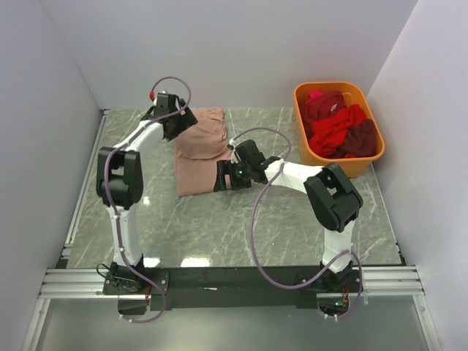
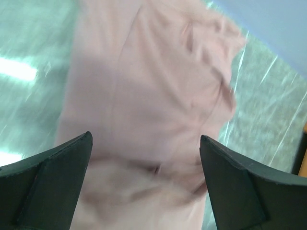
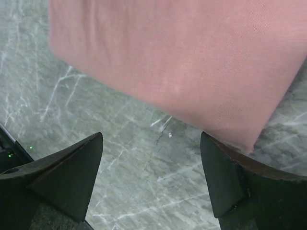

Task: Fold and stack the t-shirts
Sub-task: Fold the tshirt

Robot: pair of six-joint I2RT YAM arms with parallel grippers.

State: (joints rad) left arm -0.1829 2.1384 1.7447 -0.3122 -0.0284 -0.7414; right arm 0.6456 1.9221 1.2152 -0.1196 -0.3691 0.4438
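Note:
The salmon-pink t-shirt (image 1: 199, 153) lies folded lengthways on the table, from the back wall toward the middle. My left gripper (image 1: 178, 123) hovers open over its far end; its view shows wrinkled pink cloth (image 2: 153, 96) between the spread fingers (image 2: 57, 177), nothing held. My right gripper (image 1: 223, 177) is open at the shirt's near right corner; its view shows the folded edge (image 3: 192, 62) just beyond the fingertips (image 3: 230, 177), with bare table between them. Red, maroon and magenta t-shirts (image 1: 338, 128) sit piled in the orange basket (image 1: 364, 164).
The orange basket stands at the back right against the right wall. White walls close in the table on three sides. The grey marbled table (image 1: 219, 227) shows in front of the shirt. A metal rail (image 1: 234, 281) runs along the near edge.

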